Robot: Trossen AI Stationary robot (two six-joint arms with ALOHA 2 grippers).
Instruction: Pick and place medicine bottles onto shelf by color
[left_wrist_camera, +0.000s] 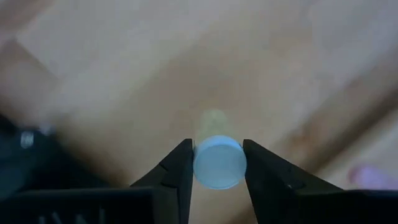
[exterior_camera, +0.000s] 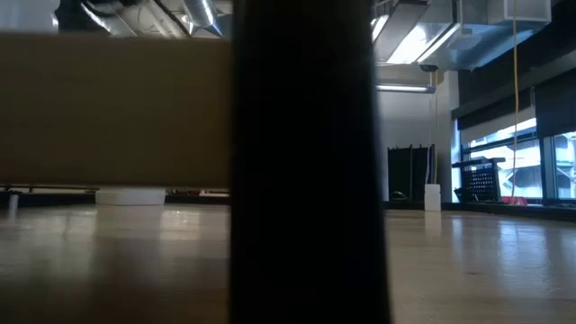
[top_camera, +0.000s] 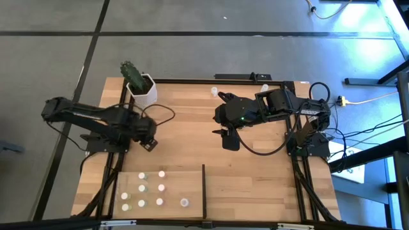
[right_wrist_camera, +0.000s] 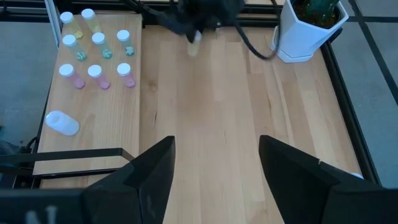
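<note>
At the left of the high view, the left arm reaches in over the wooden surface [top_camera: 185, 115], its left gripper [top_camera: 149, 144] hanging near the surface's left side, between the white hexagonal cactus pot [top_camera: 141, 91] at the far left corner and the shelf [top_camera: 192, 188] at the near edge. The left wrist view shows this gripper clenched on a small medicine bottle [left_wrist_camera: 217, 160]: both dark fingers [left_wrist_camera: 177, 171] press against the sides of its round white cap, and a pale yellowish body shows beyond the cap. The bottle is held above the bare wood.

On the shelf, a paler wood panel at the near left, eight small capped bottles stand upright in rows. In the right wrist view they show as yellow bottles [right_wrist_camera: 79, 22], green bottles [right_wrist_camera: 99, 45] and pink bottles [right_wrist_camera: 96, 76], each colour grouped together. One plain white bottle [right_wrist_camera: 62, 122] stands upright, apart from the others, near the thin black divider [top_camera: 204, 190] that edges the shelf's right side.

Further right, the right arm extends over the middle of the surface. The right gripper [top_camera: 228, 136] hovers there with its fingers spread wide and nothing between them, only bare wood visible in the gap.

At the far edge, just beyond the right gripper, one more small white-capped bottle [top_camera: 215, 92] stands alone.

The low view is mostly blocked by a dark upright and a brown panel.
</note>
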